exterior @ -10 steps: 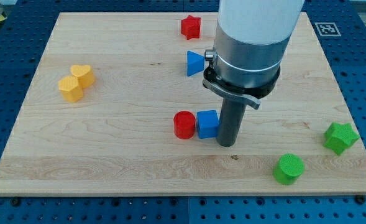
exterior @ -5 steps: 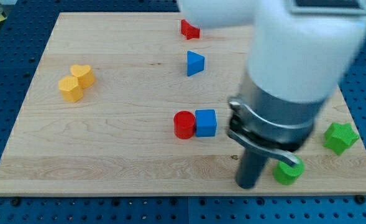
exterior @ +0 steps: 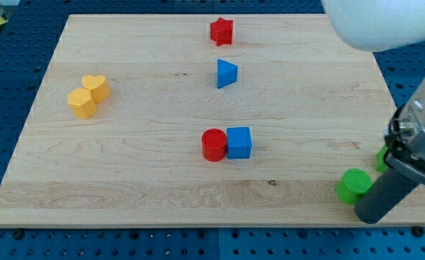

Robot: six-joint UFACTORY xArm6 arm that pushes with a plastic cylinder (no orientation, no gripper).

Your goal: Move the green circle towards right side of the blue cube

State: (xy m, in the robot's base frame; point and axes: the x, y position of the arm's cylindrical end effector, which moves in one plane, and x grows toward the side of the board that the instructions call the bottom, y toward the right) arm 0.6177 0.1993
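Partly hidden: green circle [exterior: 353,185] behind my tip [exterior: 371,219].

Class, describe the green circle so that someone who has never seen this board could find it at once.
Start at the wooden board and go to its corner at the view's bottom right. There the green circle sits right beside my tip. It is a round disc, unlike the half-hidden green block behind it.

a fat white cylinder body, a grey metal collar below, then a dark straight rod ending in my tip [exterior: 371,220].
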